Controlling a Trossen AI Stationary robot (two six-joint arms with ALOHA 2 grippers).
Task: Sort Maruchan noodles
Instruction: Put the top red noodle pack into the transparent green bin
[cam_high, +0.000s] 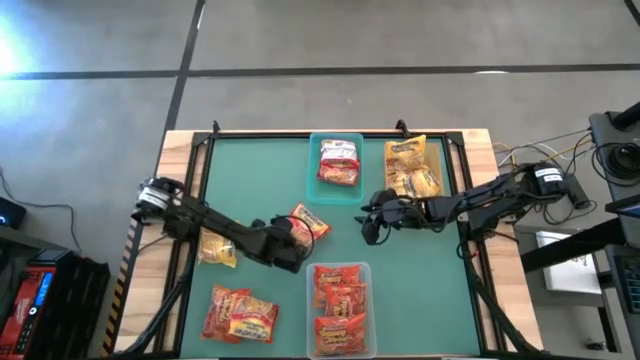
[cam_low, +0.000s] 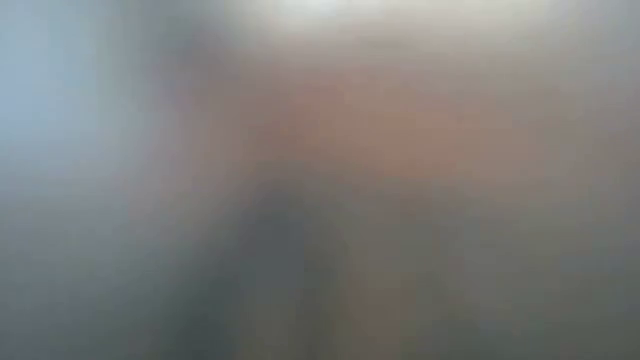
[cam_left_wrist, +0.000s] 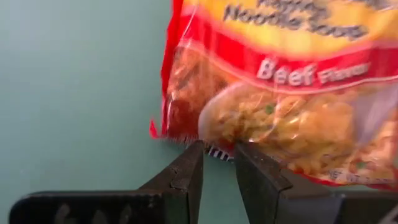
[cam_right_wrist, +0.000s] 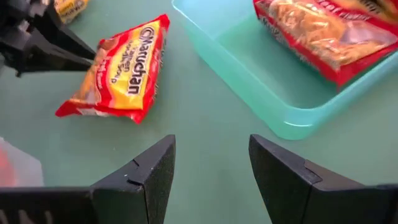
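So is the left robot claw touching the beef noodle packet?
Touching. In the left wrist view, the left gripper has its two fingertips apart at the bottom edge of the beef noodle packet, with a gap showing between them.

1. High view: even, bright lighting; glare patch on the floor (cam_high: 20, 40) at the upper left corner.
2. Low view: wholly blurred, nothing legible.
3. Left wrist view: packet (cam_left_wrist: 280, 93) close, soft-focused.
4. Right wrist view: sharp, soft shadows.
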